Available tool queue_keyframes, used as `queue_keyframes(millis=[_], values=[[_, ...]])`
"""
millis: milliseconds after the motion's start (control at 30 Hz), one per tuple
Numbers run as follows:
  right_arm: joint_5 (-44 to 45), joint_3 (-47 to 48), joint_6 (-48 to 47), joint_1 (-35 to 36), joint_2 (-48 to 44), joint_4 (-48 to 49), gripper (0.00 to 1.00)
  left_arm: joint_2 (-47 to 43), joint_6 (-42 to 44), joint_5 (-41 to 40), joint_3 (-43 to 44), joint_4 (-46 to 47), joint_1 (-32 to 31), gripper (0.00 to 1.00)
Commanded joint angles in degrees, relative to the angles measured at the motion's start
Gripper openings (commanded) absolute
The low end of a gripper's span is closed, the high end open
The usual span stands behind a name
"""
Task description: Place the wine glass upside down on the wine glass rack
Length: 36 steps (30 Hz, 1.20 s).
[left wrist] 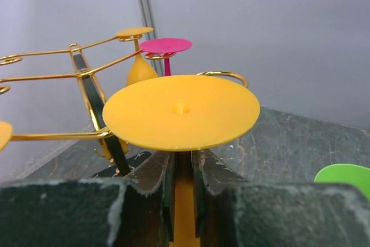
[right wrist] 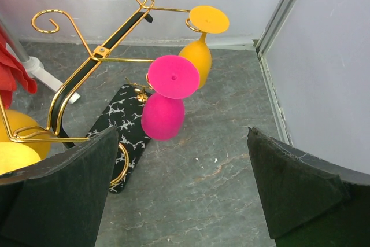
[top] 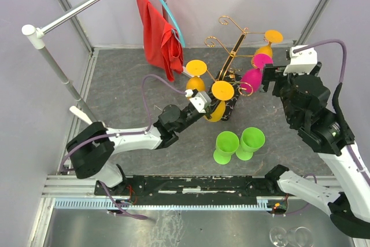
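Left hand (left wrist: 182, 172): clamped on the stem of the yellow wine glass (left wrist: 181, 111), which is upside down, foot uppermost, beside a lower arm of the gold rack (top: 232, 55). Right hand (top: 267, 78): fingers wide apart, empty, near the hanging pink glass (top: 252, 78). Two green glasses (top: 227, 143) stand on the table (top: 127, 85).

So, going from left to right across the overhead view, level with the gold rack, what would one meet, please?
Red cloth → left yellow wine glass → held yellow wine glass → pink wine glass → right arm.
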Motion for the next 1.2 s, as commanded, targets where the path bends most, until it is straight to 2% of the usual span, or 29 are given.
queue_keyframes(millis=[0,500,1167], values=[[1.5,0.2,0.4,0.2,-1.6,0.2,1.00,3.3,1.9,0.2,4.6,4.7,-0.6,0.03],[2.6,-0.6,-1.1,0.2,-4.5,0.0,1.00,12.0,-1.0,-1.6,10.7,10.1,-0.7,0.03],[2.6,-0.9,-0.9,0.1,-6.0,-0.7,1.00,19.3,-3.0,1.2,17.4,9.0,-0.6,0.03]])
